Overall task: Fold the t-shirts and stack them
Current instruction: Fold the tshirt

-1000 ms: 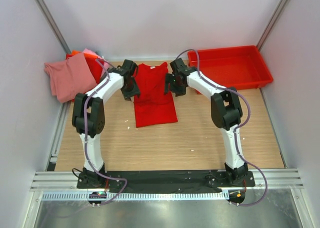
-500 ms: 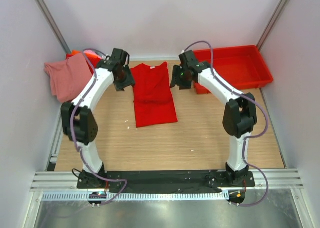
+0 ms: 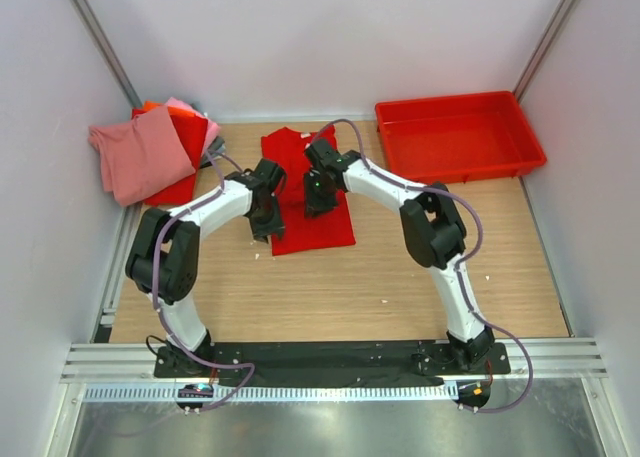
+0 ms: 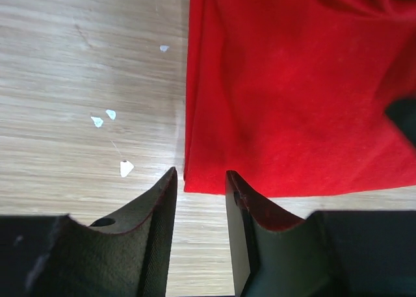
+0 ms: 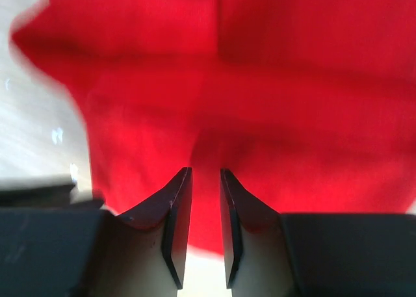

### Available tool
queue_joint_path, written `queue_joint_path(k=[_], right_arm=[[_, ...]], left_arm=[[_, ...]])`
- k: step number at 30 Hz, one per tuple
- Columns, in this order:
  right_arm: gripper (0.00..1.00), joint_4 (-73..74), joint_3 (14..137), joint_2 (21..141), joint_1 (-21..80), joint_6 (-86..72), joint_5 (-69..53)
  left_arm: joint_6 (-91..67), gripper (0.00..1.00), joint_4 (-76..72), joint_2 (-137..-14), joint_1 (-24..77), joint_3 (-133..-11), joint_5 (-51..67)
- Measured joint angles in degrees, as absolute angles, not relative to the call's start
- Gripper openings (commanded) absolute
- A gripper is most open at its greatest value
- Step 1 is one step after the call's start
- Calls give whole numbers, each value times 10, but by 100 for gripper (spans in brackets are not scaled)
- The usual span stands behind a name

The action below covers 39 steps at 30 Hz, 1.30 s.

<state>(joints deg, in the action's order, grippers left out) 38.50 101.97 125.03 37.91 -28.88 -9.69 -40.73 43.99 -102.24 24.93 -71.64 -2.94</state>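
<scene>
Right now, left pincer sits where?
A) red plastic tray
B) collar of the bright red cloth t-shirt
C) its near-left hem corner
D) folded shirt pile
C: in the left wrist view the left pincer frames the hem corner of the bright red cloth t-shirt.

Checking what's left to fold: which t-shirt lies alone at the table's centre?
The plain bright red cloth t-shirt; the dusty pink one and the others are heaped in the far left corner.
</scene>
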Motion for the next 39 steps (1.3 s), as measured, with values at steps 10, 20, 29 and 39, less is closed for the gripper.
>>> queue_joint_path(k=[10,20,29,39], right_arm=[[34,473,1320,1441,343,-269,-80],[75,400,1154,1303,285,-258,-52],[80,312,800,1011,296,-256,-76],[72,265,642,1006,289,-271,-120]], left_arm=[[-416,36,422,-966,254,-662,-25],[-420,61,404,-856,254,-597,-27],[-434,64,336,-844,254,-535,-12],[-451,57,248,-880,254,-474,-8]])
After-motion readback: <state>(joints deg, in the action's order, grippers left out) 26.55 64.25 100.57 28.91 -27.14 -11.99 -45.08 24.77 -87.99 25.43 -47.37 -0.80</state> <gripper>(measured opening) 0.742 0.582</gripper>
